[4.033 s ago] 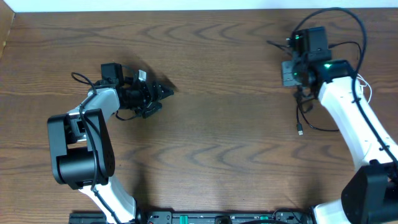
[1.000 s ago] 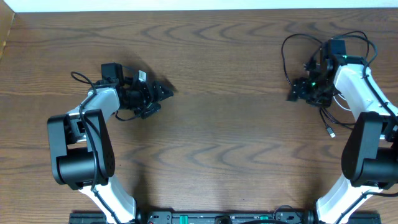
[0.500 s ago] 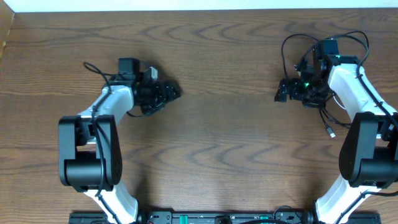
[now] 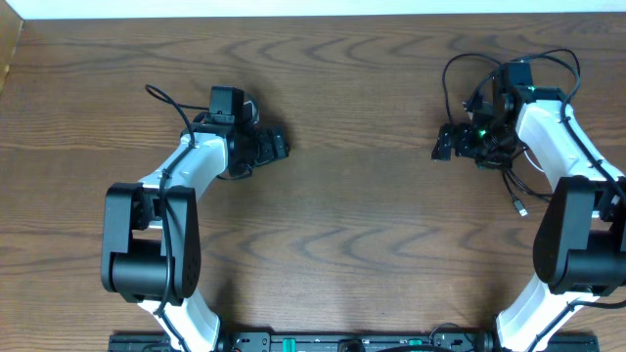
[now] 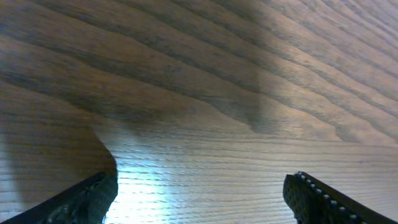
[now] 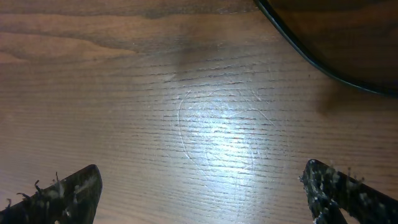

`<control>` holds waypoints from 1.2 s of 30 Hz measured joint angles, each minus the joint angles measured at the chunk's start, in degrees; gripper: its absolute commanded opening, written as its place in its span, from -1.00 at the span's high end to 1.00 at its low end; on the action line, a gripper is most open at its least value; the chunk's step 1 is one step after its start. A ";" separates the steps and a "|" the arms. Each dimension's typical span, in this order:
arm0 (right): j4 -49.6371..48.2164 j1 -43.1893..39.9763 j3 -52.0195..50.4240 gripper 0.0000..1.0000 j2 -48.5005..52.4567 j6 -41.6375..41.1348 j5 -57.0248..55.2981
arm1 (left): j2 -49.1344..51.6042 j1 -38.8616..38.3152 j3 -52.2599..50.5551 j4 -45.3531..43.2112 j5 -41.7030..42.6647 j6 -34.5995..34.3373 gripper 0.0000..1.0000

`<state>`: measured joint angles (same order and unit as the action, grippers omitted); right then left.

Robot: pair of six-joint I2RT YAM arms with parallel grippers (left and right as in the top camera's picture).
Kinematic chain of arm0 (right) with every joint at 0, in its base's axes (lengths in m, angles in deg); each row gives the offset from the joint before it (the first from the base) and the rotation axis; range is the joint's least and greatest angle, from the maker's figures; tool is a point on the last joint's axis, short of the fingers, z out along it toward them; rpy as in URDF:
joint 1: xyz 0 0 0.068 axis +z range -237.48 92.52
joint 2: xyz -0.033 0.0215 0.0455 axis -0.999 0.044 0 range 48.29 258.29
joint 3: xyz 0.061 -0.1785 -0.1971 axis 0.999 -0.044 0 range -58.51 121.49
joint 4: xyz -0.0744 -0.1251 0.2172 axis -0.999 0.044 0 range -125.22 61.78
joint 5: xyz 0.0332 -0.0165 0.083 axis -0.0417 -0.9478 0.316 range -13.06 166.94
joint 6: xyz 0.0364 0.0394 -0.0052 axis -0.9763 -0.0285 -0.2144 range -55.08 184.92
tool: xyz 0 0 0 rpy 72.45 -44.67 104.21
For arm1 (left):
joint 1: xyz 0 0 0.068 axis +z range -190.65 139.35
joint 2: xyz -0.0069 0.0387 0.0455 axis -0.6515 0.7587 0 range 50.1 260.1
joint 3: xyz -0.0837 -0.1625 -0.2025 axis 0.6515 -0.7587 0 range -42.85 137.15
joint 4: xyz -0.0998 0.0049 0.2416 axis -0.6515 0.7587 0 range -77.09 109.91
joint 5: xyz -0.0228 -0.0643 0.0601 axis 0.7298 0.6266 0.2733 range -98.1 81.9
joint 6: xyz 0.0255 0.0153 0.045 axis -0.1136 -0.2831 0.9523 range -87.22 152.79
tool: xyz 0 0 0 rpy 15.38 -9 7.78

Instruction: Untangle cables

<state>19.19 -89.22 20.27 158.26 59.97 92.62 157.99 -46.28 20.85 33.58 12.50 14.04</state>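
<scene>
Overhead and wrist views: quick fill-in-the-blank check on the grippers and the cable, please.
The left gripper holds ____.
On the right gripper, the jaws stand wide ____.
The black cable lies on the ____ side of the table.
Missing words: nothing; open; right.

A robotics lab bench: a white-and-black left arm (image 4: 184, 166) and right arm (image 4: 550, 132) mounted on a black rail (image 4: 342, 343) at a wood-grain table (image 4: 352, 196)
</scene>
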 measured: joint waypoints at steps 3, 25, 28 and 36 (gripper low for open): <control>0.00 0.00 0.00 -0.98 0.00 0.00 0.00 | -0.11 -0.07 0.15 0.13 -1.07 -0.24 -0.96; -0.02 0.00 0.00 -0.98 0.00 0.00 0.00 | -0.11 -0.07 0.15 0.11 -1.51 -0.72 -0.96; 0.00 0.00 0.00 -0.98 0.00 0.00 0.00 | -0.11 -0.07 0.15 0.09 -1.51 -0.72 -0.95; 0.00 0.00 0.00 -0.98 0.00 0.00 0.00 | -0.11 -0.07 0.15 0.11 -1.55 -0.72 -0.96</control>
<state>19.19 -89.22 20.27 158.26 59.97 92.62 157.88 -46.34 21.00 33.69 10.95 13.32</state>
